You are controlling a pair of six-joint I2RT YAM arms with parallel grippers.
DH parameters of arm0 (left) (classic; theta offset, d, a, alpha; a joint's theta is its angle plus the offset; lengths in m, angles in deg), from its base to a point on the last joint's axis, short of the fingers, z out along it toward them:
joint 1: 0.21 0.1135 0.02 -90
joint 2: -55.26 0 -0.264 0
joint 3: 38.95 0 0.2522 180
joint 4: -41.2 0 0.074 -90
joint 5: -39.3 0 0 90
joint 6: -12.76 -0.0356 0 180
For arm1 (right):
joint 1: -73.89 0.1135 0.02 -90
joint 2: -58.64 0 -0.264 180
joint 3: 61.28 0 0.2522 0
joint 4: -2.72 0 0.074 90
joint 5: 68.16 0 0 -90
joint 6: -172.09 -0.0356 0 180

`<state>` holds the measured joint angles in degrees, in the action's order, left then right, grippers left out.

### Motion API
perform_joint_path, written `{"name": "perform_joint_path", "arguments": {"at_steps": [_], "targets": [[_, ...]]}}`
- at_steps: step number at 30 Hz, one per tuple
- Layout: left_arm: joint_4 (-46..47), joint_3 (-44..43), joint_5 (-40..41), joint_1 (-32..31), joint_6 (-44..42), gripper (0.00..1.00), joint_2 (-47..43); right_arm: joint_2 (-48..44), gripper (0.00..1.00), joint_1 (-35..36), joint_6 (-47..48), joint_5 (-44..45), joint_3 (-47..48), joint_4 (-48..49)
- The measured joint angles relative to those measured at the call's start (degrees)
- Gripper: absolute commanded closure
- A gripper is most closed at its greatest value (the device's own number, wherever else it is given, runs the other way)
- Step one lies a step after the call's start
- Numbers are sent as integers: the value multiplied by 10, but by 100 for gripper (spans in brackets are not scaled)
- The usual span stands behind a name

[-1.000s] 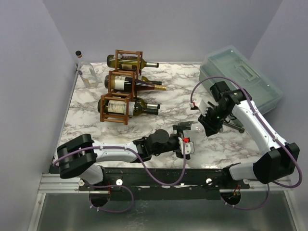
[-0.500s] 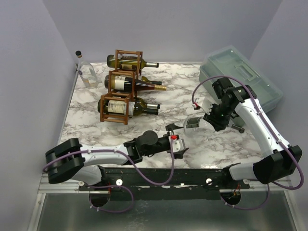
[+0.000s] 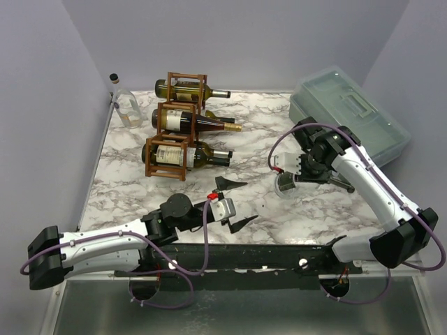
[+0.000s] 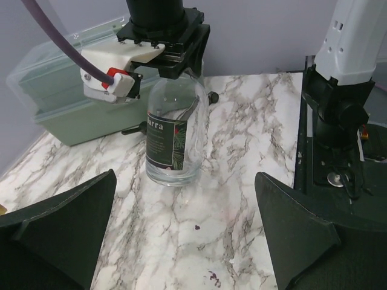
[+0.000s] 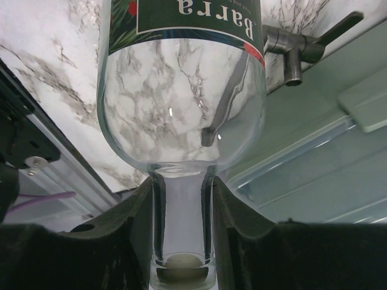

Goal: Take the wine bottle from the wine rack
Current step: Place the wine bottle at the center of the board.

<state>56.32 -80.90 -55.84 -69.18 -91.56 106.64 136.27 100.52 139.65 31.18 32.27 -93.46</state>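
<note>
Nearest the table's front edge, my left gripper (image 3: pixel 248 201) hangs spread wide and empty. Beyond it, my right gripper (image 5: pixel 181 220) clamps the neck of the clear wine bottle (image 4: pixel 175 136), which stands upright on the marble table (image 3: pixel 133 188), well apart from the wine rack (image 3: pixel 178 105). I judge the removal done, with only the release left. Five dark bottles (image 3: pixel 209 125) lie racked at the back.

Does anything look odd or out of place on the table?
Nothing spilled or broken. The clear bottle stands upright, its neck in the right gripper. Only oddity: small dark specks on the table near it.
</note>
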Motion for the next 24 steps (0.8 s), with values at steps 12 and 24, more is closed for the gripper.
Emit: {"name": "perform_joint_path", "arguments": {"at_steps": [12,24], "targets": [[-74,48,20,0,10,1,-83,-1,100,83,133,106,-1,0],[-126,77,61,0,13,1,-196,-19,100,171,282,174,-48,7]]}}
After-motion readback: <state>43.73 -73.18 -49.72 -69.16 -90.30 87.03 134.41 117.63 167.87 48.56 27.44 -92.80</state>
